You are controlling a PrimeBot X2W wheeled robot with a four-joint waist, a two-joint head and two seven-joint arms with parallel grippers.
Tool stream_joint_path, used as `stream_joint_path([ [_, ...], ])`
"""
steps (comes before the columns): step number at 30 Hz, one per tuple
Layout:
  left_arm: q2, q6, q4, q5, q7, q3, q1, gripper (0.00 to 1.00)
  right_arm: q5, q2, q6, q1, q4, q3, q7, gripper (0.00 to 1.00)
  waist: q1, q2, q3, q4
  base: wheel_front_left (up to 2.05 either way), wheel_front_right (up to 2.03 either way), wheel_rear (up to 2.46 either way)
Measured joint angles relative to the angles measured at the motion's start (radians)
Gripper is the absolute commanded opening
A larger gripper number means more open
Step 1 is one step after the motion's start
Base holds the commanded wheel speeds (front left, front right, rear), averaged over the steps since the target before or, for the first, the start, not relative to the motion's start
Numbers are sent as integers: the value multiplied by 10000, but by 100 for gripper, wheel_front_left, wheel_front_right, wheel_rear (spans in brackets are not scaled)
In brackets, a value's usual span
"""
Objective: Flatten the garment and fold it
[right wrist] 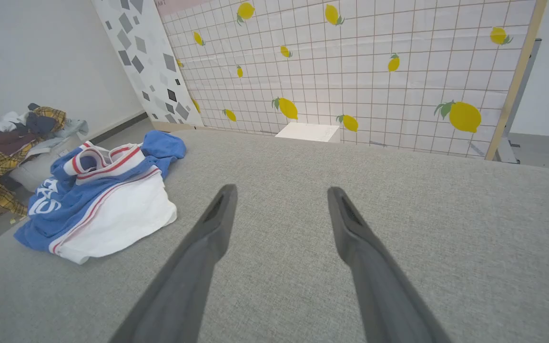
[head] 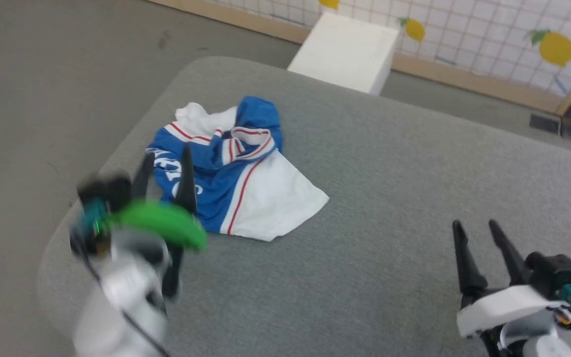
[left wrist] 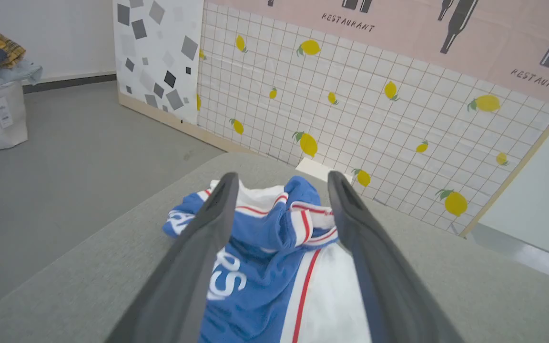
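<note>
Here's the left pincer point(head: 167, 166) up at lower left, dark fingers spread wide and empty, pale forearm point(head: 117, 302) blurred. Over at lower right, the right pincer point(head: 476, 233), equally wide, empty.

You've got a grey fabric-covered surface point(head: 389, 173); the blue-and-white T-shirt point(head: 236, 183) lies crumpled directly on it, near its left edge and rounded far-left corner.

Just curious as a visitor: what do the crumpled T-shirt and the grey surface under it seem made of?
T-shirt: soft, matte fabric, likely a thin knit; it slumps in loose folds. Grey surface: matte woven cloth, probably over padding; fine speckled weave and a rounded corner show.
</note>
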Motion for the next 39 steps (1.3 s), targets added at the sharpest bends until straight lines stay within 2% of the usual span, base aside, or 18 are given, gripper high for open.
stream_joint_path([
  [3,416,-410,947,-466,1563,4,-1673,100,-242,6,0,-194,-476,-232,234,100,0,0,367,-223,0,0,0],
  [7,834,-435,2230,-1137,4140,228,-3241,100,-539,2,0,-388,-1072,-602,571,100,1,0,1026,-597,0,0,0],
  [10,951,-130,2855,-1628,5781,378,-3766,100,-593,0,0,-414,-1384,-978,698,100,1,0,1559,-913,0,0,0],
  [13,1028,286,3242,-1785,6947,378,-3883,100,-594,-10,0,-414,-1578,-1208,752,100,1,0,2102,-1230,0,0,0],
  [16,918,523,3359,-1927,7357,328,-3799,100,-594,-2,0,-414,-1722,-1367,748,100,2,0,2628,-1513,0,0,0],
  [19,759,692,3430,-1948,7428,240,-3606,100,-596,-10,0,-415,-1808,-1434,748,100,2,0,3110,-1748,0,0,0],
  [22,867,746,3346,-1950,7336,301,-3592,100,-598,-4,0,-472,-1822,-1421,750,100,1,1,3493,-1953,0,0,0],
  [23,911,754,3304,-1950,7287,322,-3593,89,-598,-4,0,-501,-1818,-1413,750,100,0,1,3600,-2016,0,0,0],
  [24,941,784,3241,-1937,7033,355,-3588,14,-598,-6,0,-523,-1814,-1381,748,100,-1,1,3691,-2070,0,0,0],
  [25,966,790,3221,-1906,6811,360,-3580,0,-596,-8,0,-532,-1802,-1356,748,100,-1,1,3745,-2109,0,0,0],
  [33,1018,625,2938,-1488,3948,639,-3599,0,-487,-6,0,-591,-1338,-1022,660,100,0,0,3484,-2107,0,0,0],
  [39,1465,-61,1804,-1034,3116,257,-5010,0,-56,-2,0,-624,-619,-756,299,100,0,0,2762,-2043,0,0,0],
])
